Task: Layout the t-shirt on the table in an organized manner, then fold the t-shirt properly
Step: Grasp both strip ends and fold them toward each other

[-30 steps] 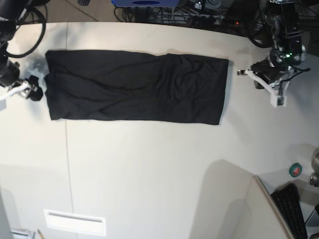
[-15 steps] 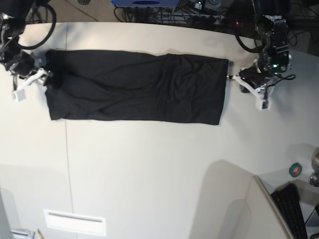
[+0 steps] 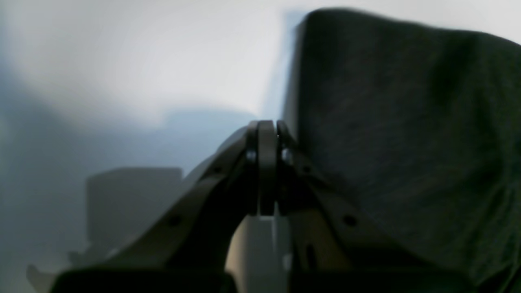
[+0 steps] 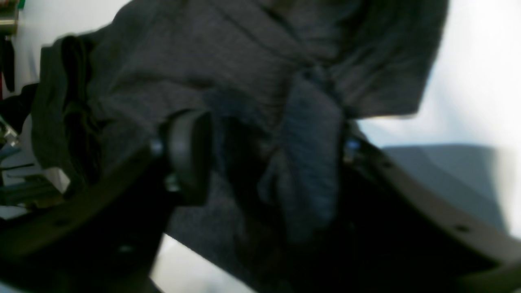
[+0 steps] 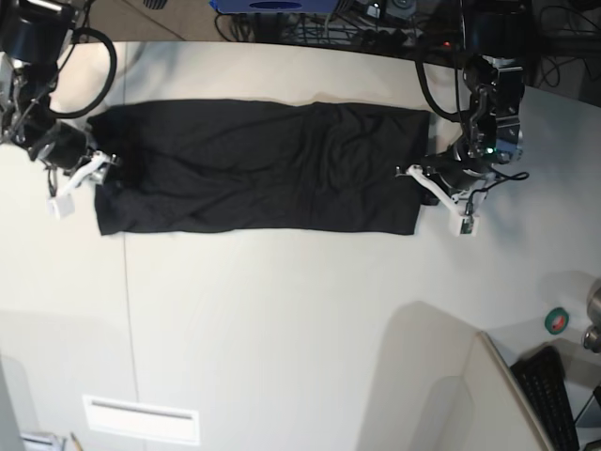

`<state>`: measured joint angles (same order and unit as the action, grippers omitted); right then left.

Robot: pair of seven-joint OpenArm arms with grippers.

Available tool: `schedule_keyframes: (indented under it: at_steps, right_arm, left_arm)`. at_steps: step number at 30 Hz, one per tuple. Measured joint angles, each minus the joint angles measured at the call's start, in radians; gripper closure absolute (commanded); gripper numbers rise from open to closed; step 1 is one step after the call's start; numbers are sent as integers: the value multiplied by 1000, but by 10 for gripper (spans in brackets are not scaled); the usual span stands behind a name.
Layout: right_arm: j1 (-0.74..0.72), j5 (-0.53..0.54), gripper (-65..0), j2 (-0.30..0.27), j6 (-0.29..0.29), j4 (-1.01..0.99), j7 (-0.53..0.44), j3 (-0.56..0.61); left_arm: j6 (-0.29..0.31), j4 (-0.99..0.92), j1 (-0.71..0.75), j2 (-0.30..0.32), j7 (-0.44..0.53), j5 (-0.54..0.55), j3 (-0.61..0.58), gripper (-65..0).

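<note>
T-shirt (image 5: 258,166): plain black across its whole visible surface; no print shows. At close range the fabric reads dark charcoal grey.

Worktop (image 5: 282,319): off-white, uniform, crossed by one thin dark seam line (image 5: 129,319).

Left claw (image 3: 266,134): dark, near-black fingers. Right claw (image 4: 264,156): black frame, dark grey pad (image 4: 189,156).

White brackets (image 5: 77,183) on both arms.

Round green and red object (image 5: 557,320) at the worktop's edge.

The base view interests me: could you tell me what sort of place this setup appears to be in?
Most likely a robotics lab or workshop bench. A large off-white table carries only a black t-shirt, tangled cables and equipment crowd its far edge, and a keyboard sits on an adjoining desk.
</note>
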<state>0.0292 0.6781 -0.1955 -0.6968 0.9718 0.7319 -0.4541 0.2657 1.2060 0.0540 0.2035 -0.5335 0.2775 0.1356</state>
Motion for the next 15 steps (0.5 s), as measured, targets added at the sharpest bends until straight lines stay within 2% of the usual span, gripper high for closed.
schedule_keyframes:
  at_steps: [3, 4, 7, 10, 15]
  right_arm:
    - [-3, -9, -29, 2, 5, -19, 9, 0]
    - [-2, -11, 0, 3, 7, -18, 12, 1]
    - [3, -32, 0, 5, 13, 21, 32, 5]
    - [34, -40, 0, 6, 50, 106, 39, 10]
    - [107, -52, 0, 2, 248, 333, 46, 39]
  left_arm:
    - [0, -15, -24, 0, 0, 0, -44, 0]
    - [0, -26, -38, 0, 2, 0, -60, 0]
    - [0, -58, -65, 0, 16, 3, -100, 0]
    - [-3, -56, -63, 1, 28, 11, -135, 0]
    - [-3, -55, -56, -24, 34, 11, -136, 0]
